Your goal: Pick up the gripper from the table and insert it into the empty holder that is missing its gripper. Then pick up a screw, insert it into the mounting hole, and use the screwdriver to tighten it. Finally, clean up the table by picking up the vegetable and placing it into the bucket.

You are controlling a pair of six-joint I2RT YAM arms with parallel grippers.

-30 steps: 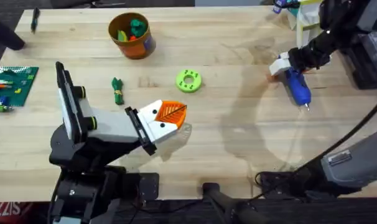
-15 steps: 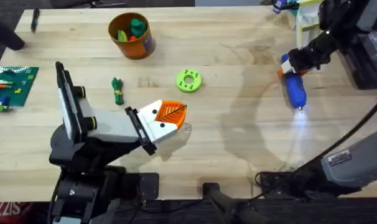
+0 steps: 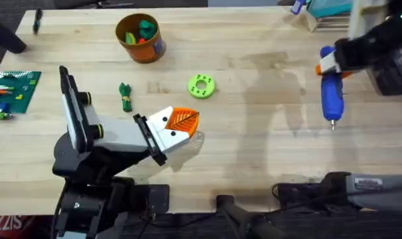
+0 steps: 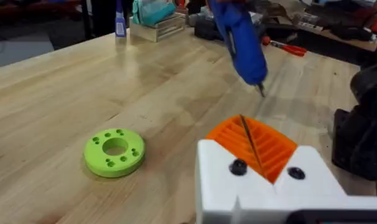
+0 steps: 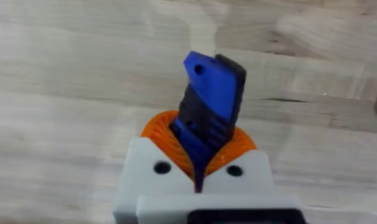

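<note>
My right gripper [image 3: 328, 63] is shut on the blue screwdriver [image 3: 332, 99], which hangs above the table's right side with its metal bit toward the near edge. The right wrist view shows the screwdriver [image 5: 210, 87] clamped between the orange pads [image 5: 157, 134]. My left gripper [image 3: 186, 123] rests low at the table's middle, its orange ribbed pads [image 4: 272, 149] pressed together on white mounts, and the screwdriver [image 4: 241, 37] hovers beyond it. The green vegetable [image 3: 125, 97] lies left of it. At the back stands the orange-brown bucket [image 3: 148, 48]. A loose orange gripper, a tipless holder and a loose screw are out of view.
A lime-green disc [image 3: 201, 85] lies between the vegetable and the screwdriver; the left wrist view shows this disc [image 4: 114, 152] too. A green brick plate [image 3: 12, 93] sits at the left edge. Boxes [image 3: 327, 13] and black equipment [image 3: 393, 70] crowd the back right corner.
The right arm has lifted the screwdriver off the table and carried it to the right. The left arm, vegetable, disc and bucket have not moved.
</note>
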